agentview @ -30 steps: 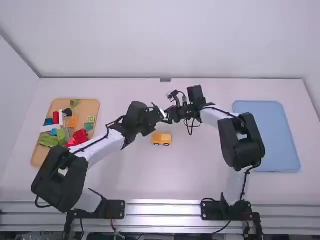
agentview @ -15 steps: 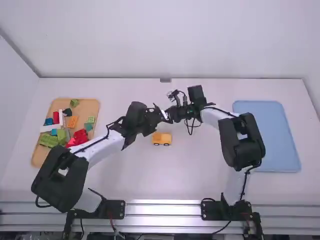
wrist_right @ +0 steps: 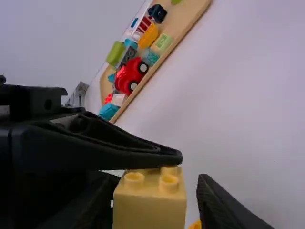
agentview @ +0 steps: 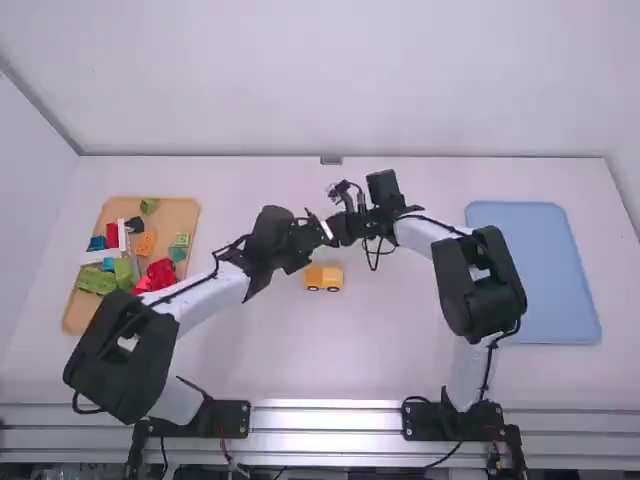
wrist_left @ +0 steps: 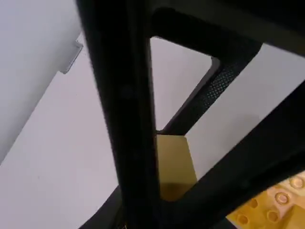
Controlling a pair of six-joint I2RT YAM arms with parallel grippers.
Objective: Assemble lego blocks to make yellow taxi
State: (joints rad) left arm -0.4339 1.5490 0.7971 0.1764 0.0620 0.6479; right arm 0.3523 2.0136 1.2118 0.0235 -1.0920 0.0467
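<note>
High over the middle of the table, my left gripper (agentview: 322, 231) and my right gripper (agentview: 337, 230) meet tip to tip. A small yellow brick (wrist_right: 149, 210) with studs is held by the left gripper, whose dark finger (wrist_right: 143, 155) lies along it in the right wrist view. My right gripper (wrist_right: 155, 207) is open around this brick, a gap showing on one side. In the left wrist view the brick (wrist_left: 175, 164) shows behind the right gripper's black frame, near the left gripper (wrist_left: 167, 222). The yellow car body (agentview: 323, 278) with dark wheels stands on the table just below them.
A wooden tray (agentview: 187, 212) of mixed bricks lies at the left, with a red wheeled piece (agentview: 161, 272) and green bricks (agentview: 97, 280) in it. At the right lies a blue tray (agentview: 555, 310).
The right arm has shifted slightly left, bringing its gripper closer to the left one. My left arm and the yellow car body have stayed almost where they were.
</note>
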